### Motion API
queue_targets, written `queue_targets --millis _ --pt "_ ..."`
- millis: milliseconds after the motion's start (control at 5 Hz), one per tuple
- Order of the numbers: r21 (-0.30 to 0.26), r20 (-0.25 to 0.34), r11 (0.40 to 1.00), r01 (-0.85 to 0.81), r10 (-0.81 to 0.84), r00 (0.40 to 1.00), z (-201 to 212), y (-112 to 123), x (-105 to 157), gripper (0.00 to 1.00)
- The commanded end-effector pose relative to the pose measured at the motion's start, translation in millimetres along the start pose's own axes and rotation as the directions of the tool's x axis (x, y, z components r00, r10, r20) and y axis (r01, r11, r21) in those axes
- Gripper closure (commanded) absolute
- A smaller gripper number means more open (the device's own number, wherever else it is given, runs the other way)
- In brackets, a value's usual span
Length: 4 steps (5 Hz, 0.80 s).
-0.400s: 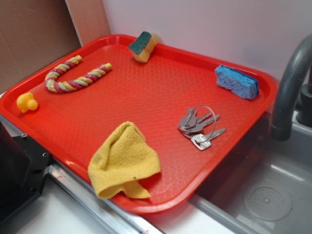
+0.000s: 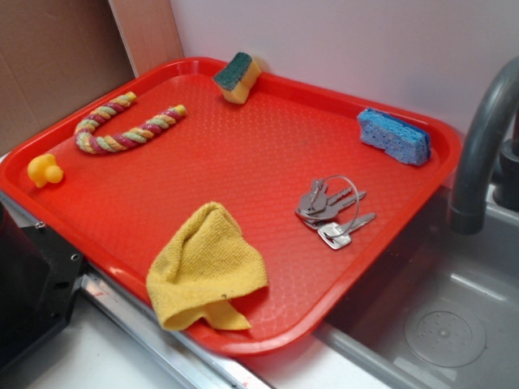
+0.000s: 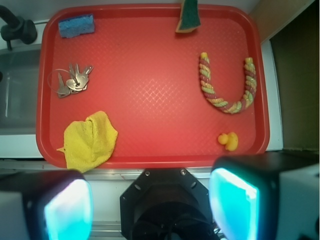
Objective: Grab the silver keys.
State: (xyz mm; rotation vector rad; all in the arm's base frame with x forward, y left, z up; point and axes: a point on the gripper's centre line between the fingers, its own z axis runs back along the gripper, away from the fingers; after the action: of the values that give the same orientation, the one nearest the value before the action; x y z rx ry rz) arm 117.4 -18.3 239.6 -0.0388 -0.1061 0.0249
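The keys (image 2: 331, 212) (image 3: 71, 81) lie flat on the red tray (image 2: 268, 130) (image 3: 150, 145), near its edge on the sink side, fanned out on a thin wire ring; about four or five keys, I cannot count them surely. Nothing lies on them and nothing touches them. The yellow cloth (image 2: 204, 269) (image 3: 89, 141) is crumpled near them, toward the front edge of the tray, and the blue sponge (image 2: 394, 136) (image 3: 76, 25) sits apart in the corner behind them. Further away, one green and yellow sponge (image 2: 237, 77) (image 3: 187, 16) leans at the far rim, one twisted rope (image 2: 126, 126) (image 3: 227, 85) bent like a U lies on the other half, and one small yellow duck (image 2: 44, 170) (image 3: 228, 140) stands near the front rim. A grey faucet (image 2: 482, 146) rises beside the tray over the sink (image 2: 438, 324). The hand (image 3: 150, 210) is above the front edge of the tray, well apart from the keys; its two fingers (image 3: 237, 205) are spread wide and hold nothing.
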Motion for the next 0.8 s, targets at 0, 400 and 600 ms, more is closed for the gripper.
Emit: queue_targets --millis 0,400,600 --pt "-0.030 0.054 0.988 0.149 -0.147 0.988 -46 -10 63 0.00" --pt "-0.141 0.252 0.908 0.395 -0.353 0.901 -103 -57 101 0.00" --pt "-0.133 0.244 0.835 0.533 -0.494 0.835 -120 -76 99 0.00"
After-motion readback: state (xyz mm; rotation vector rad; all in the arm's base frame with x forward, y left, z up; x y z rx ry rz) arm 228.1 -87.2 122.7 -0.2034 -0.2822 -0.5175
